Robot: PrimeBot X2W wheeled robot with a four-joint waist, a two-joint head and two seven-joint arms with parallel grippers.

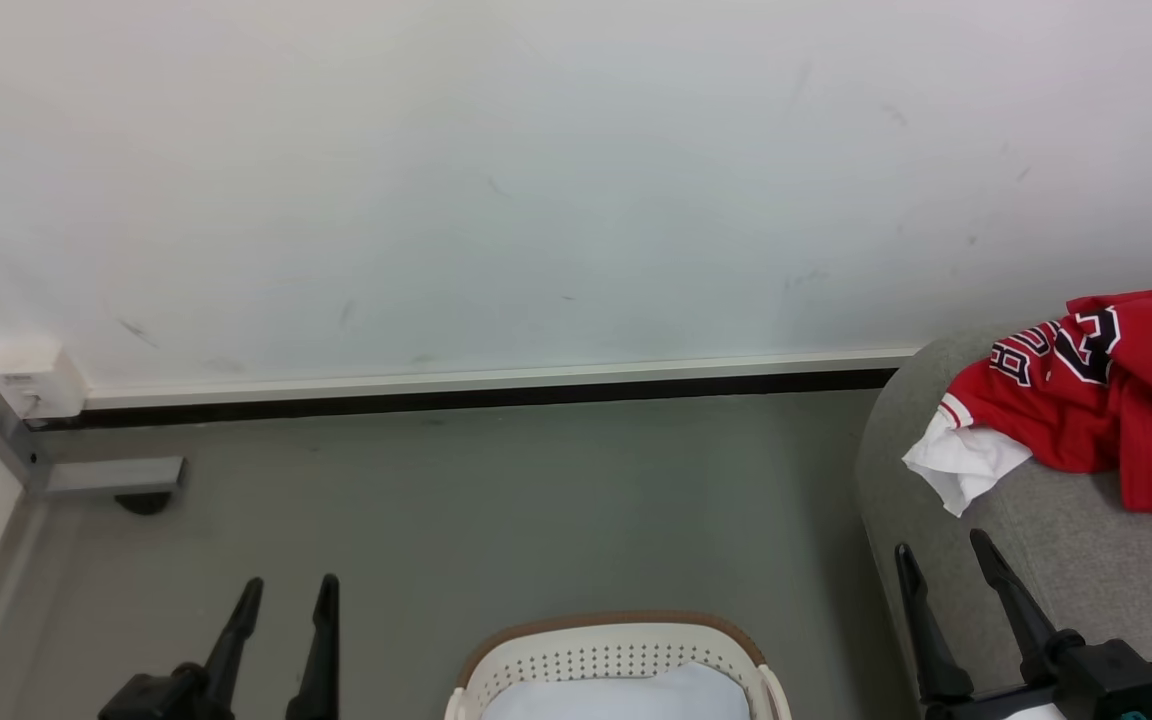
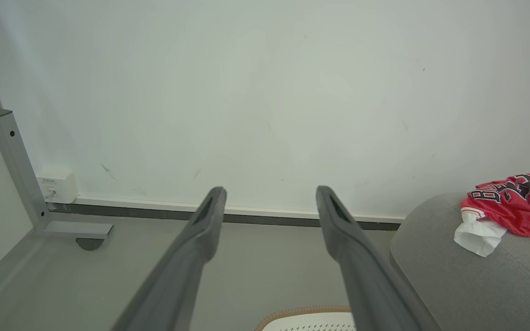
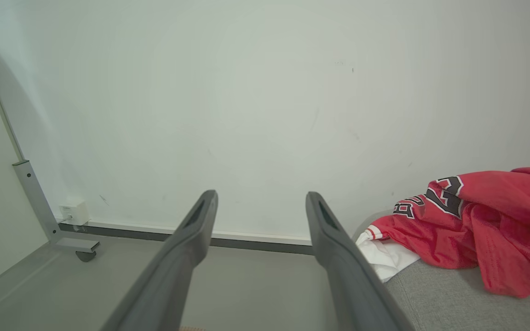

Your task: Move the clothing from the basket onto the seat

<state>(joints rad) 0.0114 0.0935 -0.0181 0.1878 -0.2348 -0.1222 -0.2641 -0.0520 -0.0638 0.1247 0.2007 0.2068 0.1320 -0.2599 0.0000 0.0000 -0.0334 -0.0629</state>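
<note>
Grey floor [image 1: 536, 500] meets a scuffed white wall [image 1: 536, 180]. At the right, the jersey [image 1: 1116, 400] lies crumpled on the sofa [image 1: 1066, 560], its white part toward the sofa's rounded end. The basket [image 1: 616, 622] stands on the floor, a pale blue cloth [image 1: 626, 695] inside. The left tool [image 1: 292, 580] hangs over the floor, fingers parted, holding nothing. The right tool [image 1: 940, 540], at the sofa's edge near the jersey, is likewise parted and empty.

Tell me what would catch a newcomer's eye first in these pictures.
The red jersey stands out most, crumpled on the grey sofa at the right. Low in the middle, the brown-rimmed white basket holds a pale blue cloth. The left gripper and right gripper are open, empty.
</note>
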